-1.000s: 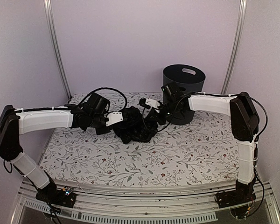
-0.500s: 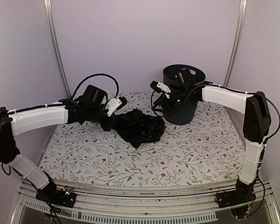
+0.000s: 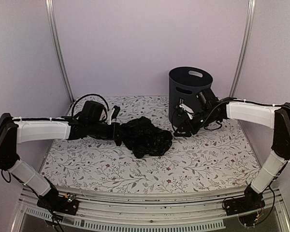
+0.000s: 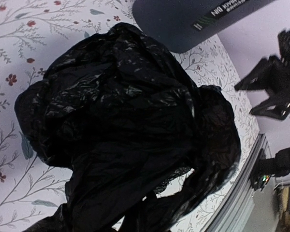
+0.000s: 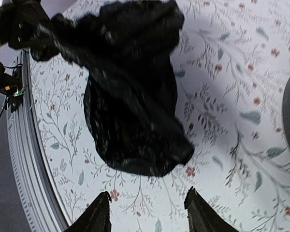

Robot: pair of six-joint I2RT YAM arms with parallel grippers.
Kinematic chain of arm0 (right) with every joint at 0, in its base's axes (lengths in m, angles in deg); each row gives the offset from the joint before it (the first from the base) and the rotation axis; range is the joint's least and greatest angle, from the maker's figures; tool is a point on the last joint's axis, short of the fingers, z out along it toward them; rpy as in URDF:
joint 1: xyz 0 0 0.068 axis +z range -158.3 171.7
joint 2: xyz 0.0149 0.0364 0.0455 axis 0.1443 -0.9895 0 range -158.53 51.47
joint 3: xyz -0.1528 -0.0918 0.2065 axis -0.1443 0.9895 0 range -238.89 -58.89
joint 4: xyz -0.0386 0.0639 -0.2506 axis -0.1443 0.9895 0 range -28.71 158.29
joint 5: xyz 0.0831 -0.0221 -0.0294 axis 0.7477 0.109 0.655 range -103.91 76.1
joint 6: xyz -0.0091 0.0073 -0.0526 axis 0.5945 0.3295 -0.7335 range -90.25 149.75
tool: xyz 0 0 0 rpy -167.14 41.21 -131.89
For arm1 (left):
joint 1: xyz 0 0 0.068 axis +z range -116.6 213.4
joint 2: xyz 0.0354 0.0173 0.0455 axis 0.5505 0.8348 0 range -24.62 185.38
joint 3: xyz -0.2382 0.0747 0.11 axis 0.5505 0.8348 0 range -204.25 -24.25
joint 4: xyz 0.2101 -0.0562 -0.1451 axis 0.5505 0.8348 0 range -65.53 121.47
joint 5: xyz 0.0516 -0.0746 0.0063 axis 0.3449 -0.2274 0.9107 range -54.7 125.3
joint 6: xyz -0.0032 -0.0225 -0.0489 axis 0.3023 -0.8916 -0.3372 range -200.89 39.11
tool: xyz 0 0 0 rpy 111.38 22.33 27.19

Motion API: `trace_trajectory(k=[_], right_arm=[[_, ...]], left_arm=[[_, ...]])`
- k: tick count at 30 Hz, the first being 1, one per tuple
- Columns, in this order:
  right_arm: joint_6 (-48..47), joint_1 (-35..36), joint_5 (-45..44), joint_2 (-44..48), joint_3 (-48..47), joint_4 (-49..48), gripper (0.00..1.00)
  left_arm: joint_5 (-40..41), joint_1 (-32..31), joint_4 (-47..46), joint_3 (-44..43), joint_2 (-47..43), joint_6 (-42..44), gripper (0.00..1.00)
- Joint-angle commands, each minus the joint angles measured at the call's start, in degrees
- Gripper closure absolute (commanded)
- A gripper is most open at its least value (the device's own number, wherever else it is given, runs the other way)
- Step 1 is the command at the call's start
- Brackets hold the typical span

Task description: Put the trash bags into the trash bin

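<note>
Black crumpled trash bag (image 3: pixel 145 137) grasped by left hand (image 3: pixel 117 131), its fingers hidden, right hand (image 5: pixel 147 192) released beside trash bin (image 3: pixel 189 92).

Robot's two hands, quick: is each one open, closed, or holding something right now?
Left hand: closed on the black trash bag, with its fingers buried in the plastic.
Right hand: open, holding nothing.

This looks like a lab test booth — plain lilac walls (image 3: pixel 145 43), metal corner posts (image 3: pixel 58 53), floral-covered table (image 3: pixel 183 164).
</note>
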Motion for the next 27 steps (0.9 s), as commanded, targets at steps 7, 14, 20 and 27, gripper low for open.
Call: trace_trajectory(k=[7,14,20,27], right_arm=[[3.89,-0.60,10.30,-0.79,7.39,-1.35,0.56],[7.96,-0.58,21.30,-13.54,-2.44,-9.13,0.46],[15.57,-0.47,25.18,-20.35,-9.18,-12.89,0.42],[19.86,-0.49,17.36,-23.74,-12.87,-13.61,0.55]], left_arm=[[-5.25,7.65,-17.96,11.37,-4.88,-19.98,1.00],[-6.44,8.09,-18.92,12.71,-4.12,-19.80,1.00],[-6.72,8.95,-20.73,15.12,-4.40,-20.28,1.00],[-9.62,9.35,-21.95,16.07,-3.77,-19.36,1.00]])
